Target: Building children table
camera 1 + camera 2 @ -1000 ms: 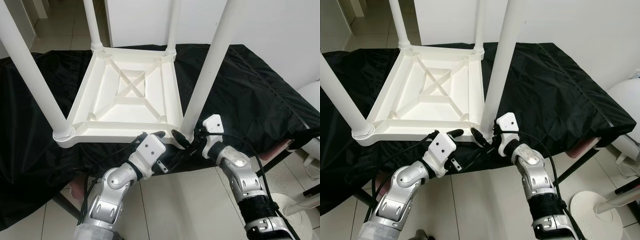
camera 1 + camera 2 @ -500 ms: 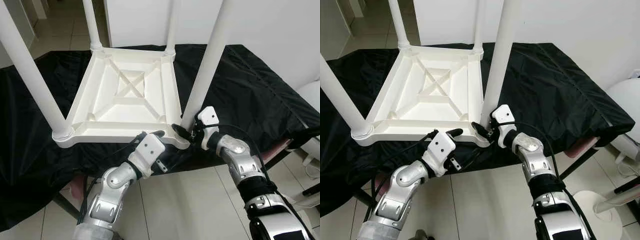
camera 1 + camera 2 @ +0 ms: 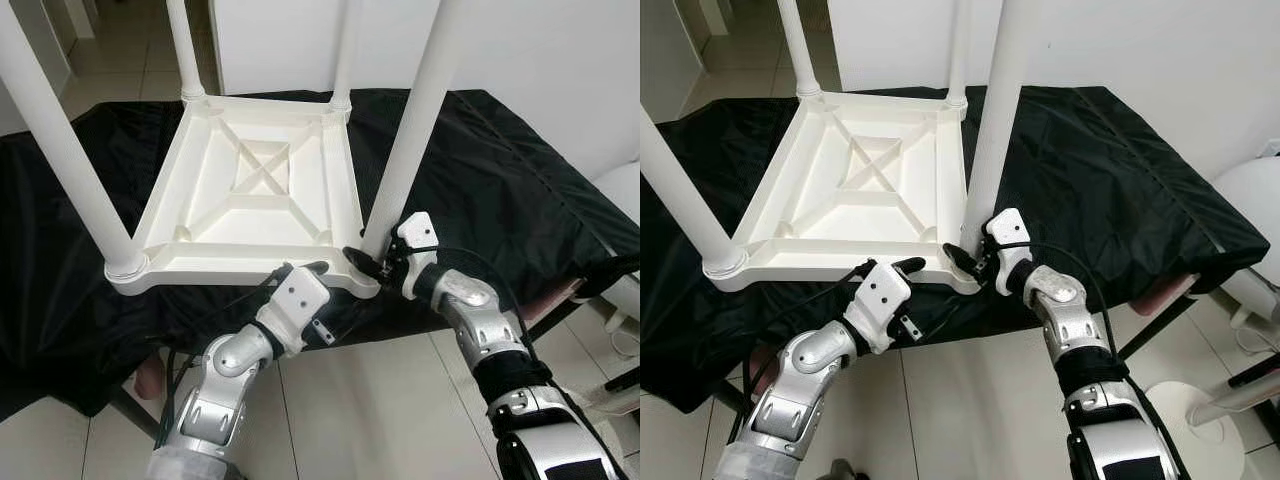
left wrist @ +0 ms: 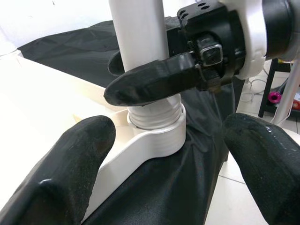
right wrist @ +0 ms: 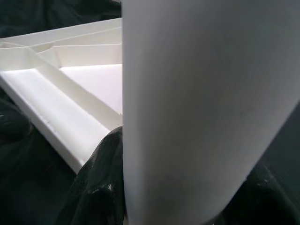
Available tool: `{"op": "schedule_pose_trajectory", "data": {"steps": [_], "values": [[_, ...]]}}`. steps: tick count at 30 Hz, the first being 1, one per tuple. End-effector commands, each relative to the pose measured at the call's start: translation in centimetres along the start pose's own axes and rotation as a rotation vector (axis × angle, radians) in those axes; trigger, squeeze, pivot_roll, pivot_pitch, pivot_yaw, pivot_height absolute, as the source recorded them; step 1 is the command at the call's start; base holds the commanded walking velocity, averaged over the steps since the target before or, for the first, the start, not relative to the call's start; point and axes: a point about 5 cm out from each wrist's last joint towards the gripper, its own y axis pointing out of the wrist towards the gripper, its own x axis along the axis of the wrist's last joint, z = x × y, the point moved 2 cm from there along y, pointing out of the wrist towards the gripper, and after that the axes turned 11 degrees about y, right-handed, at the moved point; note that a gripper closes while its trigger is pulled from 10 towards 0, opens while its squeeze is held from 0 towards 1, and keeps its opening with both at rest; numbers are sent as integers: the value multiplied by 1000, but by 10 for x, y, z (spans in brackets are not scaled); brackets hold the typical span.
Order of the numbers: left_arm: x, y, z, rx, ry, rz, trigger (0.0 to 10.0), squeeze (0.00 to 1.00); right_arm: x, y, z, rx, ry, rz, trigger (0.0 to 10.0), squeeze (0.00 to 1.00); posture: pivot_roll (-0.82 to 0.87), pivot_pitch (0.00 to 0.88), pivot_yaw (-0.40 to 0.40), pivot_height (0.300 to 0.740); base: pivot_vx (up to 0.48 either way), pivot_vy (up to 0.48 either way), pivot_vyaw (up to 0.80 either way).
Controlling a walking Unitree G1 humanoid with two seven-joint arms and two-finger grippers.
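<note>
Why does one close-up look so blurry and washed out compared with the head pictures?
Right wrist view: the white plastic table leg sits so close it is soft and featureless. Left wrist view: its own black fingers blur, the leg's threaded base stays sharp. Eye views: evenly lit, crisp.

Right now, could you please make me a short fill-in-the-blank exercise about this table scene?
1. The white table lies upside down on a ____ cloth.
2. The right pincer is closed around the table ____ nearest to it.
3. The left pincer is ____, near the table's front edge.
4. ____ legs stand in the table's corners.

Missing words: black; leg; open; Four
</note>
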Motion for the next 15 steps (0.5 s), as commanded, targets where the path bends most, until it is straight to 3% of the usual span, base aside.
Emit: {"op": "schedule_pose_trajectory", "data": {"steps": [1,4,6,7,13,15], "values": [[0,0,7,100,-3,18,10000,0,-8,-4,-5,-85,8,23,10000,0,-36,52,-38,740,0,0,0],[0,0,6,103,-8,20,10000,0,-4,-5,-1,-205,47,-42,10000,0,-42,66,-43,740,0,0,0],[0,0,6,103,-8,20,10000,0,-3,-5,0,-224,53,-51,10000,0,-42,66,-43,740,0,0,0],[-1,0,6,104,-13,21,10000,0,-5,-7,2,-317,91,-60,10000,0,-42,66,-43,740,0,0,0],[-1,-1,5,104,-15,23,10000,0,-5,-12,8,-490,131,-92,10000,0,-48,77,-44,740,0,0,0],[-1,-1,6,106,-15,25,10000,0,-4,-12,18,-571,141,-115,10000,0,-46,78,-45,740,0,0,0]]}}
